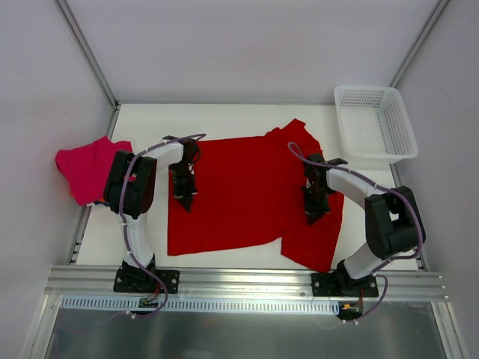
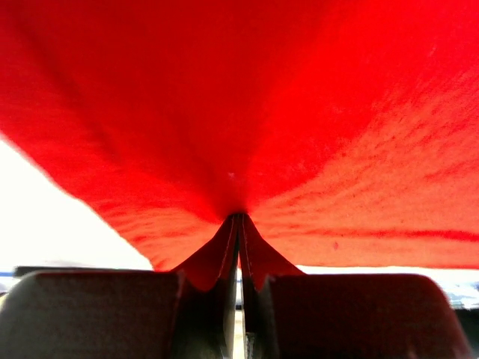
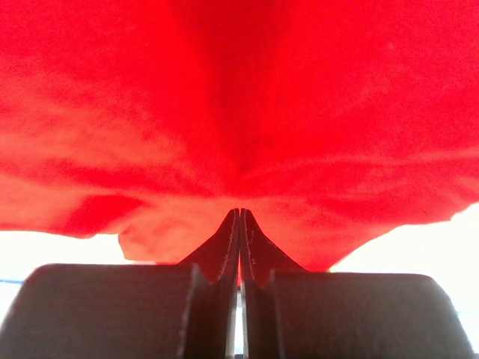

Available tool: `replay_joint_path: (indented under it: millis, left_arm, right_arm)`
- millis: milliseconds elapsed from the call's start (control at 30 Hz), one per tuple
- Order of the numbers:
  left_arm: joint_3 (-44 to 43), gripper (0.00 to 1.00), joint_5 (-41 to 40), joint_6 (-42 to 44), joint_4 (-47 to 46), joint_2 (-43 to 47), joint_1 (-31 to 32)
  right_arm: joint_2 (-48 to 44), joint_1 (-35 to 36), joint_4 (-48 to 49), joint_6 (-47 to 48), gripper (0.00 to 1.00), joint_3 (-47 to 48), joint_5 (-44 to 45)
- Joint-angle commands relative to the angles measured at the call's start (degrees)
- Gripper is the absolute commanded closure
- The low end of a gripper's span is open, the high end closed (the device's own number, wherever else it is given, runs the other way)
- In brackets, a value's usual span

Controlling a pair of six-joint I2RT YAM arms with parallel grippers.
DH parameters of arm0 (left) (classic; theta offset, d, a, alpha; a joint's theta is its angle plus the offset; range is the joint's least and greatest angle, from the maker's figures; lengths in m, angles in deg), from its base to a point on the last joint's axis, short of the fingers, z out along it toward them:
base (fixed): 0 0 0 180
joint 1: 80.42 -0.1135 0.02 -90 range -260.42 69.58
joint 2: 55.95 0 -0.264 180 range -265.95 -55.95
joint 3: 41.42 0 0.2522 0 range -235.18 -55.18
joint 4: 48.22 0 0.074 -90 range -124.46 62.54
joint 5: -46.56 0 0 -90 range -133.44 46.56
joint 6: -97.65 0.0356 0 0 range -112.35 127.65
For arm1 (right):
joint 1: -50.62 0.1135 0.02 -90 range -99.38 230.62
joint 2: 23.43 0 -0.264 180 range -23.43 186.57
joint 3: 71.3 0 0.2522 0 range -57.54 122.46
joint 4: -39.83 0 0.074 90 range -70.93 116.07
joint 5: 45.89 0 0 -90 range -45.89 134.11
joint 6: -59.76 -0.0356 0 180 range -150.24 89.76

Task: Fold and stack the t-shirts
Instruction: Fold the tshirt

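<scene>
A large bright red t-shirt (image 1: 247, 194) lies spread across the middle of the table, with one sleeve at the far right and another at the near right. My left gripper (image 1: 184, 202) points down at the shirt's left edge. In the left wrist view this gripper (image 2: 239, 218) is shut, and the red cloth (image 2: 299, 112) puckers into its tips. My right gripper (image 1: 312, 217) points down on the shirt's right side, near the sleeve. In the right wrist view it (image 3: 239, 213) is shut, with the red cloth (image 3: 262, 97) gathered at its tips. A magenta-pink t-shirt (image 1: 86, 168) lies crumpled at the table's left edge.
A white plastic mesh basket (image 1: 374, 123) stands at the far right corner. White walls with metal posts close in the table. A metal rail (image 1: 239, 280) runs along the near edge under the arm bases.
</scene>
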Motion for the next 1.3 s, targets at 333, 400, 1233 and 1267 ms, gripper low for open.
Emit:
replay_joint_path:
  millis: [333, 400, 1233, 1267]
  left_arm:
    - [-40.5, 0.01, -20.1, -1.3, 4.9, -0.1, -0.2]
    - [-43.5, 0.01, -20.0, -1.8, 6.5, -2.8, -1.1]
    - [-56.1, 0.01, -15.1, -9.2, 3.9, -20.0, -9.8]
    - [-56.4, 0.01, -14.9, -9.6, 3.9, -21.3, -10.1]
  right_arm:
    - [6.3, 0.3, -11.9, 1.9, 0.8, 44.0, 5.4]
    - [9.9, -0.3, -12.1, 4.1, 0.63, 49.4, 5.3]
    - [41.4, -11.3, -6.5, 3.8, 0.07, 79.1, 4.2]
    - [42.1, -11.8, -6.5, 3.0, 0.06, 79.6, 1.9]
